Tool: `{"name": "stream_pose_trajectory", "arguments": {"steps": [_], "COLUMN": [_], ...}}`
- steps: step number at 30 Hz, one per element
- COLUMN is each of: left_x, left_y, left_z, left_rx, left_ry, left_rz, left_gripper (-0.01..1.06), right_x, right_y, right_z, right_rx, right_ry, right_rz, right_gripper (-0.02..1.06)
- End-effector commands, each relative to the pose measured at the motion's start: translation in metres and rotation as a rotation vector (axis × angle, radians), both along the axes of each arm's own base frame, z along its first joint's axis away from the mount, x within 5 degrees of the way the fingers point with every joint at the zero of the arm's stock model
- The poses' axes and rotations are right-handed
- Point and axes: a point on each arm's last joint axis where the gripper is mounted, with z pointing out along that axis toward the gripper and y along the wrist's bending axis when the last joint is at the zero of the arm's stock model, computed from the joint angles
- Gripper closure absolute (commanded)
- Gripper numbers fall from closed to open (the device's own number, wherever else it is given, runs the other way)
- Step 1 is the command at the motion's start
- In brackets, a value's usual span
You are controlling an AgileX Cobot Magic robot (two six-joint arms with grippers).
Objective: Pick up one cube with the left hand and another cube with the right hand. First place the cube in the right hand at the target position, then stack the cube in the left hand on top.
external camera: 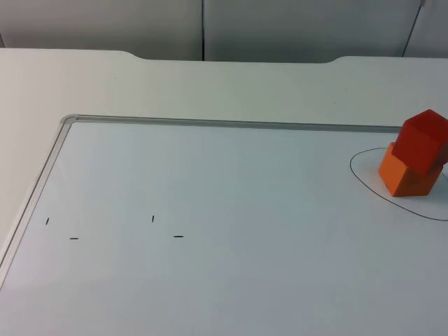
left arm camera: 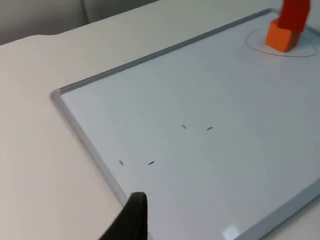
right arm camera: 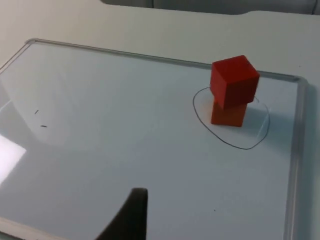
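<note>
Red cube (external camera: 423, 140) stacked on orange cube (external camera: 406, 178) - stack already made, standing on the whiteboard (external camera: 210, 123) toward its right-hand end. Upper block twisted against the lower one and shifted a little off its centre, overhanging one side, yet resting flat. Orange block flat on the board surface, inside a thin hand-drawn oval (external camera: 360, 175); in the top view the ring runs out past the picture edge.

Same stack from the right wrist: red cube (right arm camera: 234, 81) above orange cube (right arm camera: 228, 114), oval (right arm camera: 235, 146) closed all round them, board frame just beyond.

From the left wrist: orange cube (left arm camera: 281, 37) far off across the board, red cube (left arm camera: 295, 12) on it and partly cut off by the picture edge.

Four short black tick marks (external camera: 152, 219) on the board's left half, well apart from the cubes.

Left end effector (left arm camera: 132, 220) above the board's metal frame, on the side far from the stack - open or closed cannot be told. Right end effector (right arm camera: 132, 215) above the board's near part, well apart from the cubes, state likewise impossible to tell.

White bench (external camera: 140, 84) under the board, grey partition wall (external camera: 105, 24) behind.
</note>
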Motion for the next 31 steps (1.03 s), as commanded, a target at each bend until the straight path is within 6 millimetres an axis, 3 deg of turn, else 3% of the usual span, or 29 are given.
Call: {"name": "stream_pose_trajectory", "arguments": {"steps": [1,7,13,31], "left_x": [-0.0006,-0.0032,-0.0044,-0.0053], "left_y": [-0.0003,-0.0011,-0.0017,-0.0022], "left_z": [-0.0016,-0.0016,-0.0016,-0.0016], "left_rx": [0.001,0.001,0.001,0.001], "left_ry": [-0.001,-0.001,-0.001,-0.001], "left_rz": [0.086,0.325,0.440,0.530], "left_gripper": [0.00,0.00,0.00,0.00], "right_x": [0.0011,0.0013,0.0013,0.0013], "right_y": [0.0002,0.0013,0.0013,0.0013], "right_z": [-0.0017,-0.0017,-0.0017,-0.0017], "right_rx": [-0.011,-0.012,-0.012,-0.012], "right_ry": [-0.009,-0.008,-0.008,-0.008], "right_rz": [-0.062,-0.230,-0.235,-0.235], "right_gripper": [-0.01,-0.01,-0.01,0.00]}}
